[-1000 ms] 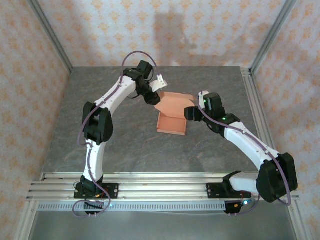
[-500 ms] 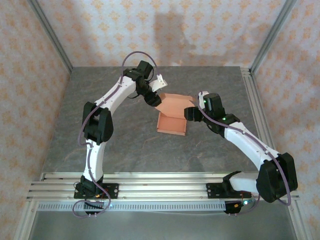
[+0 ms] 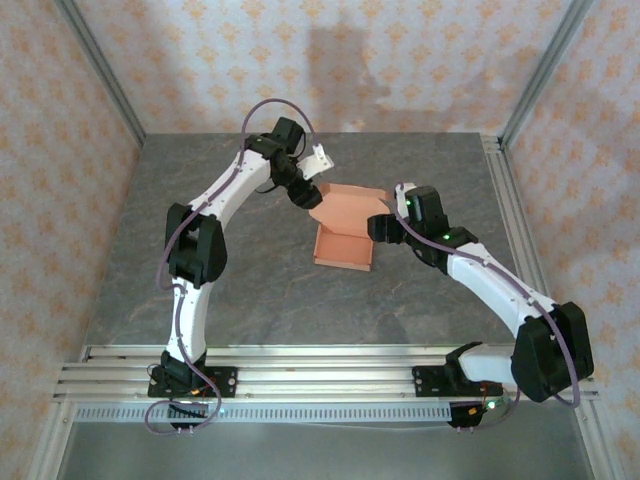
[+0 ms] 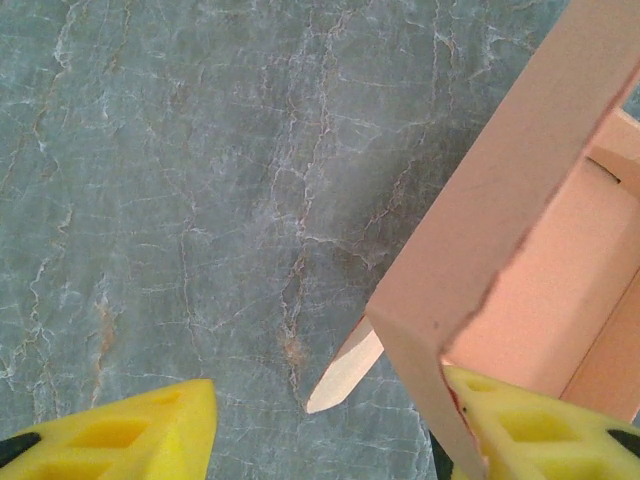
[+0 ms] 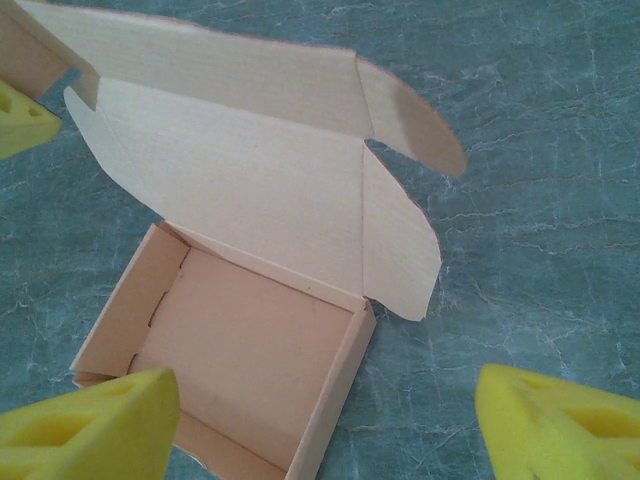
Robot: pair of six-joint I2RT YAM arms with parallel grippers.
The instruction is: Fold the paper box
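Note:
The paper box lies mid-table as a shallow salmon-orange tray with its lid standing up at the far side. My left gripper is at the lid's left corner. In the left wrist view it is open, and the lid's folded corner rests against the right finger. A pale side tab pokes out between the fingers. My right gripper is open and hovers above the tray's right wall, one finger over the tray and one over the table.
The box sits on a grey marbled tabletop. Aluminium rails run along the near edge and a post along the right side. Patterned walls enclose the table. The lid's rounded flaps hang loose on the right.
My left gripper's jaws have spread apart, letting go of the lid's corner, and the wrist has shifted slightly back. The right arm and the box have stayed put.

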